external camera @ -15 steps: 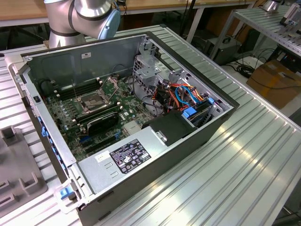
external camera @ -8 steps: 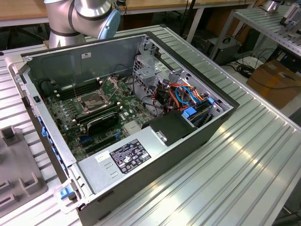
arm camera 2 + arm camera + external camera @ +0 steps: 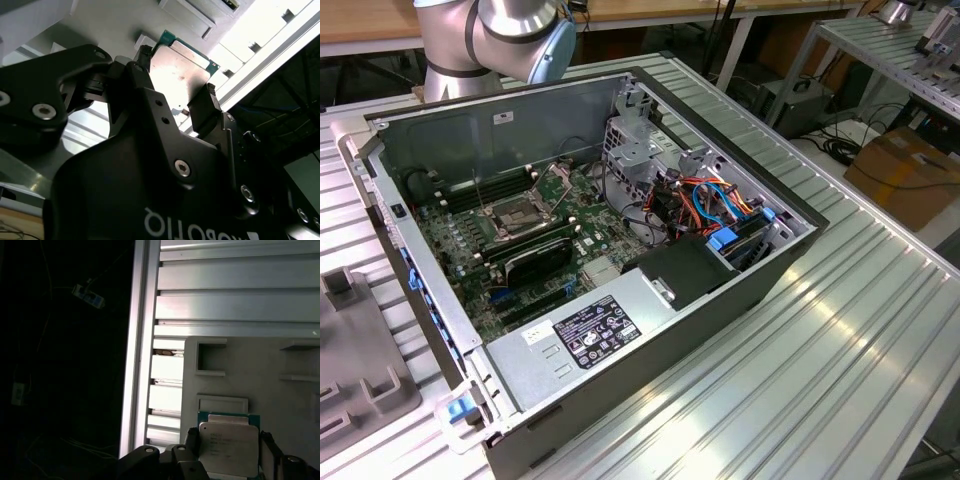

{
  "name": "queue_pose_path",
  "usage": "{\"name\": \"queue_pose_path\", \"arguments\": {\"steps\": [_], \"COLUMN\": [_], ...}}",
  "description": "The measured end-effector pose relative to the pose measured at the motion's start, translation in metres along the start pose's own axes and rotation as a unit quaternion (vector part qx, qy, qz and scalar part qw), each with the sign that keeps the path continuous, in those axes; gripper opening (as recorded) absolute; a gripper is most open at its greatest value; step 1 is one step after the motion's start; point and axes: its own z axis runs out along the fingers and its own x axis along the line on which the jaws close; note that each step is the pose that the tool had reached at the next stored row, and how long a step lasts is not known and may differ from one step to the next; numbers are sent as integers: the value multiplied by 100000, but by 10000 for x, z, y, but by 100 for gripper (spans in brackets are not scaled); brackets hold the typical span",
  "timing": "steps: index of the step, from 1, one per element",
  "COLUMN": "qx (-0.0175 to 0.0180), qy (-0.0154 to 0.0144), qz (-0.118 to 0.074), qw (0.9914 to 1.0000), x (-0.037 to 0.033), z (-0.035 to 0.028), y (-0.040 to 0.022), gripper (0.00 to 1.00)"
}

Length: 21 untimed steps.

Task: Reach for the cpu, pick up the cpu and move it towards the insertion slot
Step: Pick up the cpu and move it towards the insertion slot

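The cpu [image 3: 229, 446], a thin square chip with a dull silver face and green rim, sits between my gripper's [image 3: 230, 440] two black fingers [image 3: 192, 436] in both wrist views. The fingers [image 3: 205, 102] press against opposite edges of the cpu [image 3: 177, 70], which hangs a little above a grey holder tray [image 3: 260, 370]. The gripper [image 3: 175, 82] is shut on the chip. The insertion slot [image 3: 515, 215], a silver-framed socket with a dark centre, lies on the motherboard inside the open computer case [image 3: 620, 330] in the exterior view. Part of the arm [image 3: 490, 35] rises behind the case.
The tray rests on a ribbed aluminium table [image 3: 235, 305], beside the table's edge and dark floor [image 3: 60, 365]. In the case, black memory slots [image 3: 535, 255], a drive cage [image 3: 635, 150], coloured cables [image 3: 720, 205] and a power supply [image 3: 585, 335] surround the socket. A grey fixture [image 3: 360, 370] sits at the exterior view's left.
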Motion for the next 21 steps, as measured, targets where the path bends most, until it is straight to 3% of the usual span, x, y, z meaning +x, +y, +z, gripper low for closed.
{"name": "queue_pose_path", "arguments": {"steps": [13,21], "qx": [-16,-104], "qy": [-5,1], "qz": [0,-1], "qw": [100000,100000], "x": [0,1], "z": [-76,-86], "y": [1,-1], "gripper": [55,55]}}
